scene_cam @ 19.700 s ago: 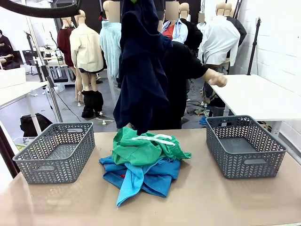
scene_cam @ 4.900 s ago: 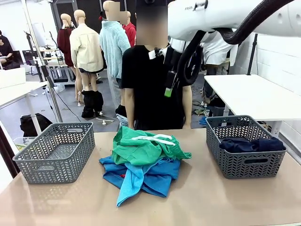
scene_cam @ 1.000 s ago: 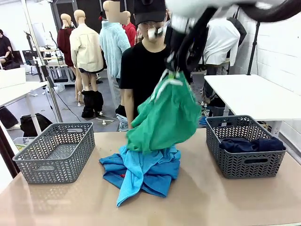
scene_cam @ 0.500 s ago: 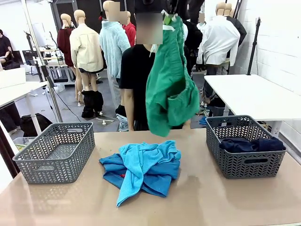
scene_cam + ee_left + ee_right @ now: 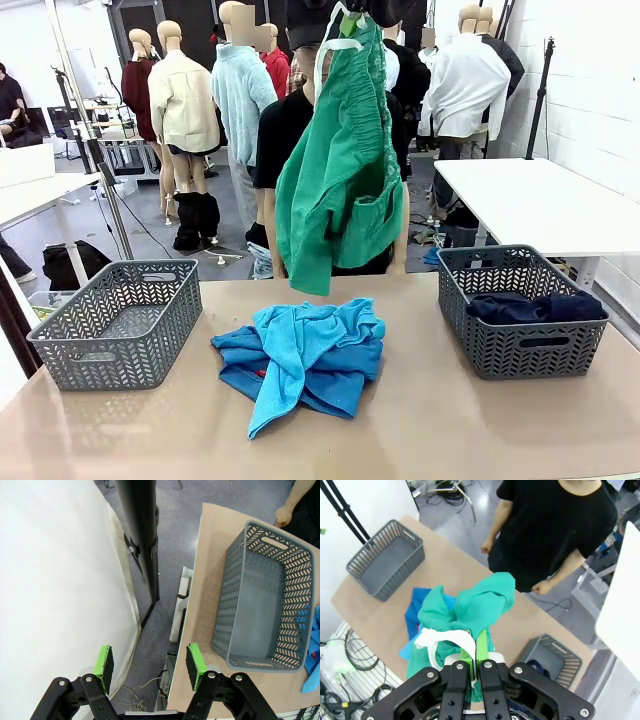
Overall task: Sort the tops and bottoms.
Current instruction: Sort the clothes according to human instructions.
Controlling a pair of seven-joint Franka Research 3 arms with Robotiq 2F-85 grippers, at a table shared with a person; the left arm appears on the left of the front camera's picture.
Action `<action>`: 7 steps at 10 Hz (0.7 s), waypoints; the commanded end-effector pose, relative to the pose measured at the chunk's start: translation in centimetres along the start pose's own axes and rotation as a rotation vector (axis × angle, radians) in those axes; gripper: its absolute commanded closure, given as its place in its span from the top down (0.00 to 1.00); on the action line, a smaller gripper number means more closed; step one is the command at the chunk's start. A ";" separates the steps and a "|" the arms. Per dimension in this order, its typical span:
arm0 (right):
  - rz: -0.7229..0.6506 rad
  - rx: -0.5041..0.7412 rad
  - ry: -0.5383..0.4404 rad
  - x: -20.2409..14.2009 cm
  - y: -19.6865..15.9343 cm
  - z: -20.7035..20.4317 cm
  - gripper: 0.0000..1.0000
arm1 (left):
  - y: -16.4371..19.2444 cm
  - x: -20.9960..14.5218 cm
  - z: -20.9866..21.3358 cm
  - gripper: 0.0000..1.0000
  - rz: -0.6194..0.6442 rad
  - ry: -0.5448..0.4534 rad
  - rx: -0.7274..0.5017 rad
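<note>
My right gripper [image 5: 474, 652] is clamped on the green bottoms [image 5: 340, 170] at the waistband, and they hang high over the tabletop's [image 5: 450, 420] far edge. The turquoise top [image 5: 300, 345] lies on the blue top [image 5: 345, 385] mid-tabletop. The navy bottoms [image 5: 520, 305] fill the right-edge basket [image 5: 520, 360]. My left gripper [image 5: 150, 662] is spread wide, holding nothing.

Green bottoms [image 5: 340, 170] (white drawstring [image 5: 442, 637]); turquoise top [image 5: 295, 350]; blue top [image 5: 345, 388]; grey lattice baskets [image 5: 130, 330].

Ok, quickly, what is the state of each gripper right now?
Left gripper: open, holding nothing.
Right gripper: closed on the green bottoms.
</note>
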State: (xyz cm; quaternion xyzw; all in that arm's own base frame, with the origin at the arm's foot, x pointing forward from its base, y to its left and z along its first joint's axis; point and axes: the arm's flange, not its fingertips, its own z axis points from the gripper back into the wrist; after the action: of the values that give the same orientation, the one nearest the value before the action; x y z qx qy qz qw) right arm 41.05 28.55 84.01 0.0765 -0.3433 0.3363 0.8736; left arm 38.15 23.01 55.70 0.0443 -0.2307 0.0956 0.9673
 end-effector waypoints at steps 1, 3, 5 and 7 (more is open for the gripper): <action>0.009 -0.001 -0.002 0.0 -0.3 0.1 0.00 | 0.1 0.1 0.1 0.76 0.014 0.007 -0.001; 0.009 -0.001 -0.002 0.0 -0.3 0.1 0.00 | 0.1 0.1 0.1 0.76 0.014 0.007 -0.001; 0.009 -0.001 -0.002 0.0 -0.3 0.1 0.00 | 0.1 0.1 0.1 0.76 0.014 0.007 -0.001; 0.009 -0.001 -0.002 0.0 -0.3 0.1 0.00 | 0.1 0.1 0.1 0.76 0.014 0.007 -0.001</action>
State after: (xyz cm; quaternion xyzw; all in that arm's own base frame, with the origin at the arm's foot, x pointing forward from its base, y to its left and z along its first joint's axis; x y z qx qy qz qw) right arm 41.16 28.47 83.97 0.0762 -0.3429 0.3354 0.8741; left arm 38.15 23.01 55.70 0.0443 -0.2307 0.0955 0.9673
